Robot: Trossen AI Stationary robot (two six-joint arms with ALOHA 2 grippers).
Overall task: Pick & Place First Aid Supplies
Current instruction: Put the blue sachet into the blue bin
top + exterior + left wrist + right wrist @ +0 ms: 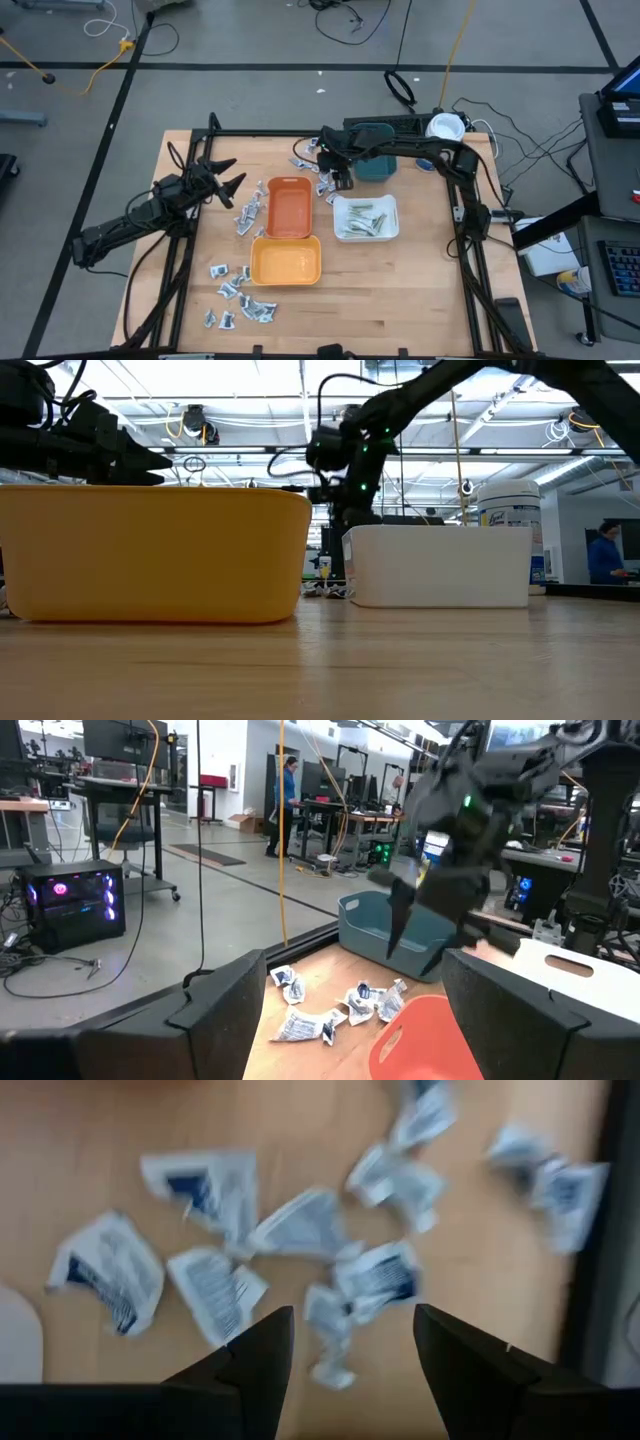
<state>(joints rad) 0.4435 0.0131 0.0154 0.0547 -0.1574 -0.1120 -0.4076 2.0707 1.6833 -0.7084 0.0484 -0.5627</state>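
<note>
The first aid supplies are silvery-white sachets with blue marks, lying flat on the table in loose groups: one far group [312,163], one beside the orange-red tray [247,216] and one near the front edge [238,292]. Slim green-white strips [362,222] lie in the white tray [392,232]. My right gripper [340,182] hangs open, slanting down over the far group [300,1230], its fingers [255,1355] clear of the sachets. My left gripper [228,181] waits open at the table's left, pointing level toward the trays [355,1020].
An orange-red tray [289,208] and a yellow tray [286,263] stand mid-table. A teal tray [376,166] sits by the far edge under the right arm, and a white tub [446,127] stands at the far right. A person [289,800] shows beyond the table.
</note>
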